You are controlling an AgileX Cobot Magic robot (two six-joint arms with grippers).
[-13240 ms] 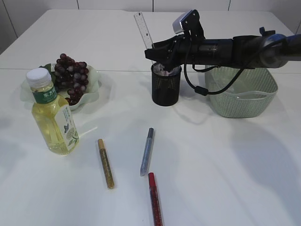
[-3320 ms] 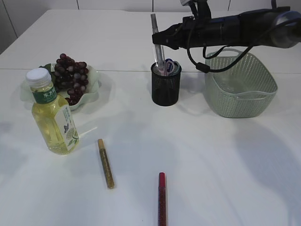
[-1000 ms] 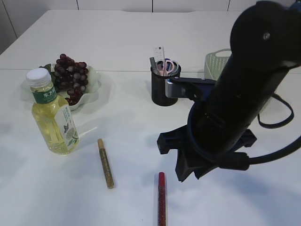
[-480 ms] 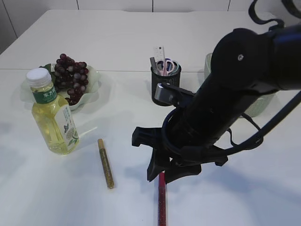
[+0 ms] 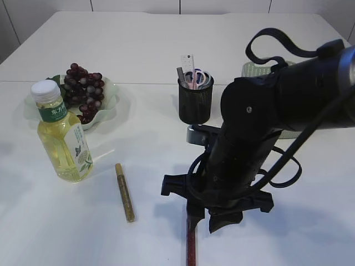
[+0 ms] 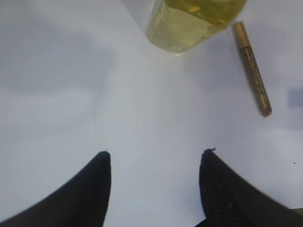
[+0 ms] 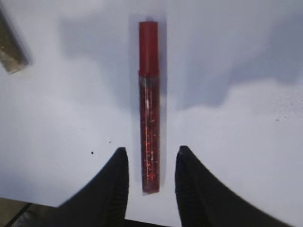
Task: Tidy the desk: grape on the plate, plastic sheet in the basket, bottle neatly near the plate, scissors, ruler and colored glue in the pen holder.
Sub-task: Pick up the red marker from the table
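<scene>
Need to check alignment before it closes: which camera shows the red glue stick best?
The right wrist view: the whole red glue stick lies lengthwise, its lower end below the open right end effector fingers. The exterior view shows only its lower end beneath the arm. The left wrist view doesn't show it.

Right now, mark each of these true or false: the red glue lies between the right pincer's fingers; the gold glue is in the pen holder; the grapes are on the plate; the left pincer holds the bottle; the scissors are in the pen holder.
1. Red glue lies between the right pincer's fingers: false; jaws are still above it, not closed.
2. Gold glue is in the pen holder: false; it lies on the table.
3. Grapes are on the plate: true.
4. Left pincer holds the bottle: false; it is open, empty.
5. Scissors are in the pen holder: true.
</scene>
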